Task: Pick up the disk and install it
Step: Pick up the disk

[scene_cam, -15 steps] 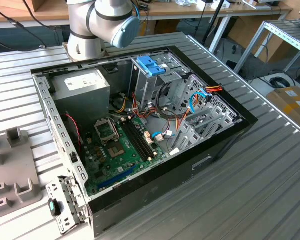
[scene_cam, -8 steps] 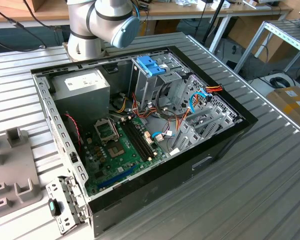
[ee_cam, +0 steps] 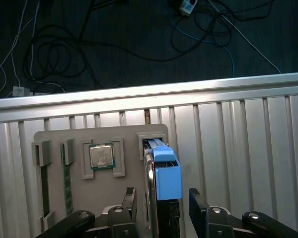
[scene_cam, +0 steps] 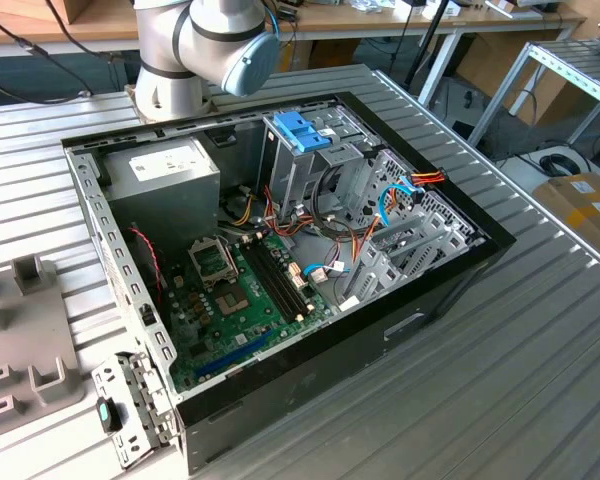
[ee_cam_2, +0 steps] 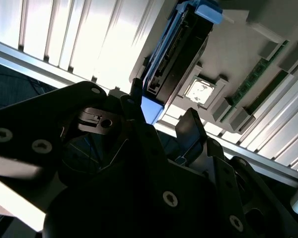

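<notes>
The disk (ee_cam: 166, 173) stands on edge in a slot of a grey holder plate (ee_cam: 89, 193), silver side showing and blue plastic frame around it. In both wrist views my gripper (ee_cam: 161, 198) straddles it, one black fingertip (ee_cam: 130, 198) on each flank with a thin gap on either side. The jaws are open and hold nothing. In the second wrist view the disk (ee_cam_2: 176, 49) lies just past the gripper (ee_cam_2: 164, 101). In the exterior view the open computer case (scene_cam: 450, 290) sits mid-table, with a metal drive cage (scene_cam: 310, 170) inside.
On the holder plate a processor chip (ee_cam: 102, 156) and memory sticks (ee_cam: 67, 173) sit beside the disk. Cables (scene_cam: 330, 250) cross the case interior by the cage. The arm's base (scene_cam: 175, 70) stands behind the case. The table edge (ee_cam: 149, 96) runs just past the plate.
</notes>
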`<state>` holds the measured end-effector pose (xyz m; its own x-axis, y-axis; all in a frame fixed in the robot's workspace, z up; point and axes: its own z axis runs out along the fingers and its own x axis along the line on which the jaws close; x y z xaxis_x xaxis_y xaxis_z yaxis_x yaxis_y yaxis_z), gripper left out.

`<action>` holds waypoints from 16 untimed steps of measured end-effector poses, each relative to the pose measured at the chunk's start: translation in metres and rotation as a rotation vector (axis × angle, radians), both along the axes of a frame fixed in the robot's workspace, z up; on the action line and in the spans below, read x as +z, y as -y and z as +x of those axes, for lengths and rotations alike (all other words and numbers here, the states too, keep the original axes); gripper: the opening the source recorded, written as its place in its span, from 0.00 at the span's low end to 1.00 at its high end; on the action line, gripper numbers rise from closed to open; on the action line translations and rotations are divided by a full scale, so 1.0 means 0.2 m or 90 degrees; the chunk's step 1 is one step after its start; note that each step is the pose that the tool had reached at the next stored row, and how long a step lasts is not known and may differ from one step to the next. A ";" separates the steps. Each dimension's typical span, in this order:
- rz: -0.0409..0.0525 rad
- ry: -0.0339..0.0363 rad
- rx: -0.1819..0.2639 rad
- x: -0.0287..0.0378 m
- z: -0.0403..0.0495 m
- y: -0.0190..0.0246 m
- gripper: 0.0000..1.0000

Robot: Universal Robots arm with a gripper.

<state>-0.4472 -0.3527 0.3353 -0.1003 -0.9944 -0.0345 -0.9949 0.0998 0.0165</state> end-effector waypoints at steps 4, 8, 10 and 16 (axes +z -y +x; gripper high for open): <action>0.0000 0.0000 0.000 -0.004 0.000 0.000 0.54; 0.0000 0.0000 0.000 -0.009 0.000 0.000 0.54; 0.0000 0.0000 0.000 -0.010 0.000 0.000 0.54; 0.0000 0.0000 0.000 -0.017 0.000 0.000 0.54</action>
